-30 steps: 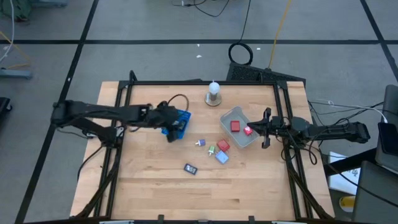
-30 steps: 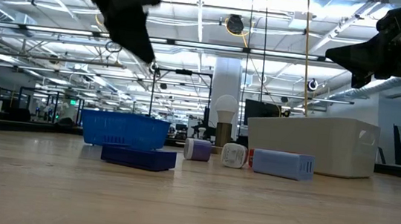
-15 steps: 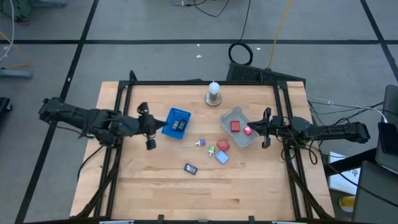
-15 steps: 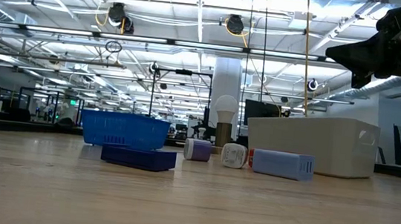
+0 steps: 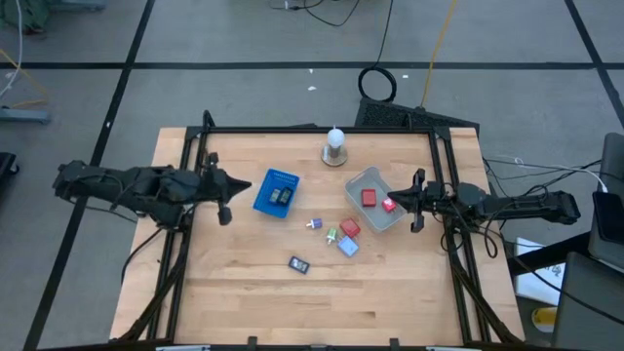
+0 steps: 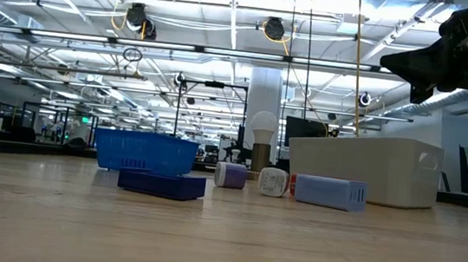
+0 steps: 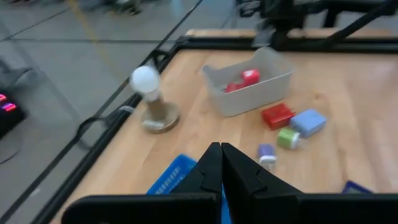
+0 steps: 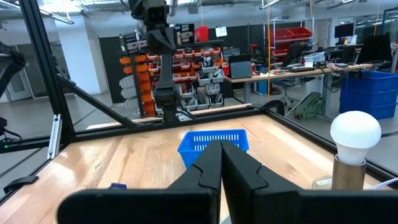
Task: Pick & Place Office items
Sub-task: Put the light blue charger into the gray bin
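Your left gripper [image 5: 226,200] is hovering above the table's [image 5: 390,283] left edge, just left of the blue basket [image 5: 276,191], with its fingers [image 7: 211,171] clenched together and grasping nothing. Your right gripper [image 5: 418,202] is sitting at the right edge, touching or just beside the grey tray [image 5: 374,185], and its fingers [image 8: 211,165] are pressed together on nothing too.

Two dark pieces [image 5: 282,195] are lying in the basket. Two red blocks [image 5: 369,197] are resting inside the tray. Between the two bins, a purple-white bit [image 5: 314,224], a green bit [image 5: 332,235], a red block [image 5: 350,228] and a light blue block [image 5: 347,246] are clustered on the wood. A dark block [image 5: 299,264] is lying alone, nearer the front edge. The white knob [image 5: 335,146] is standing upright near the far edge.
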Motion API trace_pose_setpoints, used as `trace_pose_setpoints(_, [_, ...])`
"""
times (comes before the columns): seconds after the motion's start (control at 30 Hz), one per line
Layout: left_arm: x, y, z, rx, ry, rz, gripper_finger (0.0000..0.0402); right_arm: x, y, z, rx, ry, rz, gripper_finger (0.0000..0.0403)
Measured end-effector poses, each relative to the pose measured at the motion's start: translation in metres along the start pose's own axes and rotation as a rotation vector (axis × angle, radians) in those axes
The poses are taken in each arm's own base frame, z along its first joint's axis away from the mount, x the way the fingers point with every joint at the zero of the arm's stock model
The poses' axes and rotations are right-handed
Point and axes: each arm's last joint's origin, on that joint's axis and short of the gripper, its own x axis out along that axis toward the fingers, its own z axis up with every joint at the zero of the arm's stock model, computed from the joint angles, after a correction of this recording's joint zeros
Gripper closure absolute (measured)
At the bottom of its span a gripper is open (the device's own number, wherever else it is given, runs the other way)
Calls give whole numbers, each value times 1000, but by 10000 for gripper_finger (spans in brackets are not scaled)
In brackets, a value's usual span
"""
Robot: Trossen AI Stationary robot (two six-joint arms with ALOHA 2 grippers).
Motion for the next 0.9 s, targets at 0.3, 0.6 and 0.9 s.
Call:
trace_pose_setpoints(0.3, [-5, 13, -38, -9, -191, -111, 398, 0, 0, 0, -3, 3, 0, 403])
trace_pose_setpoints(0.6, [-21, 19, -74, -44, -306, -175, 400, 0, 0, 0, -1, 4, 0, 403])
trace_pose_setpoints(0.9, [-15, 18, -109, -39, -344, -167, 398, 0, 0, 0, -1, 4, 0, 403])
